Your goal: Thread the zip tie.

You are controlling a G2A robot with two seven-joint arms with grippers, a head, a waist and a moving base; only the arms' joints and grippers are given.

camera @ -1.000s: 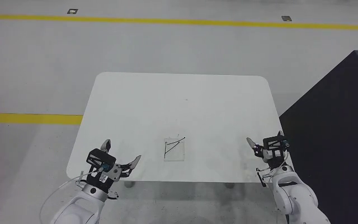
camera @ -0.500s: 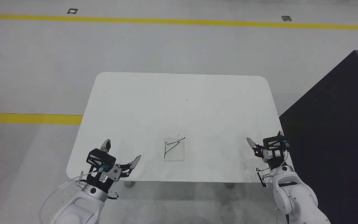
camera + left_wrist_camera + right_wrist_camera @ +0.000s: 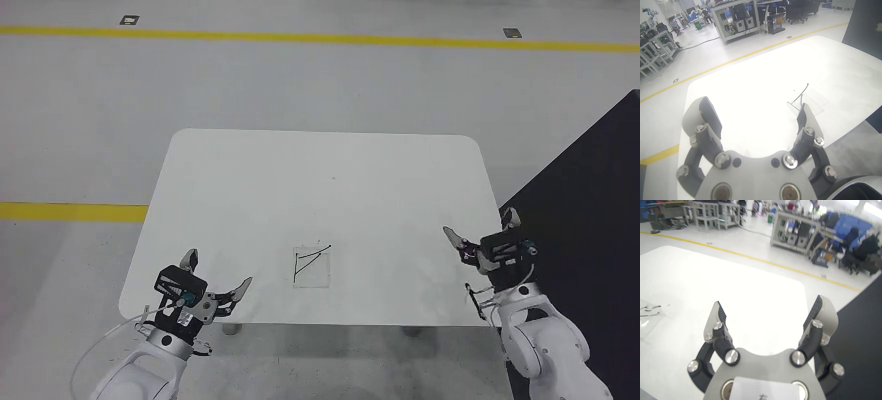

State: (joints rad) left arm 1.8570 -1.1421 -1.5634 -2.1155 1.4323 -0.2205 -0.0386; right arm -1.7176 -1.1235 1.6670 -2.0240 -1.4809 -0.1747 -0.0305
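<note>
So the big white table (image 3: pixel 320 180) took up the middle of the top view, and we had both arms at its lower corners, the left one parked and the right one already rising. The left gripper (image 3: pixel 216 272) sat over the lower left corner with its jaws spread wide and nothing between them; the left wrist view (image 3: pixel 754 103) showed the same. The right gripper (image 3: pixel 480 226) hung at the lower right edge, also wide apart and empty, and its own camera (image 3: pixel 768 301) confirmed that. Near the lower middle of the table lay a small clear sheet (image 3: pixel 312 267), and on it three thin black zip ties, lying at angles to one another, well apart from both grippers. We figured they'd be super light, springy and pretty slick, lying nearly flat, so pinching one off that sheet looked fiddly and the sheet might slide too. Our guess was to grab one tie near its free end and hold the other end steady. We couldn't tell which end had the head.
</note>
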